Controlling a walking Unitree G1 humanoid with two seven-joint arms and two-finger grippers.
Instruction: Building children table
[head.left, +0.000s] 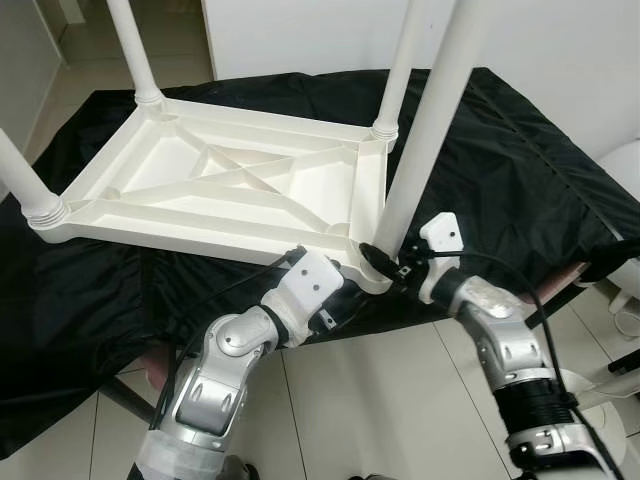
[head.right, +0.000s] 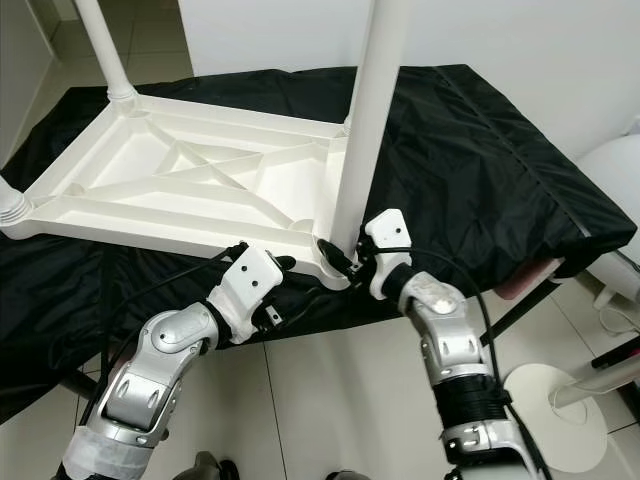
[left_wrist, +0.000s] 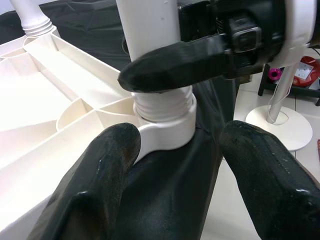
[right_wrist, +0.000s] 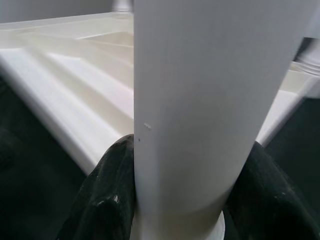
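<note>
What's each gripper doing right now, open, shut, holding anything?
Left gripper: open, fingers either side of the corner socket.
Right gripper: shut on the table leg, just above the socket.

Low support draped in a black cloth (head.left: 520, 170), hanging over the near edge above a pale tiled floor (head.left: 400, 400). Directly on the cloth, a white plastic children's table (head.left: 215, 190) turned upside down, ribbed underside up, near corner reaching the cloth's front edge. Four white legs (head.left: 425, 130) rising from its corners. Cloth wrinkled, bare toward the right side.
</note>
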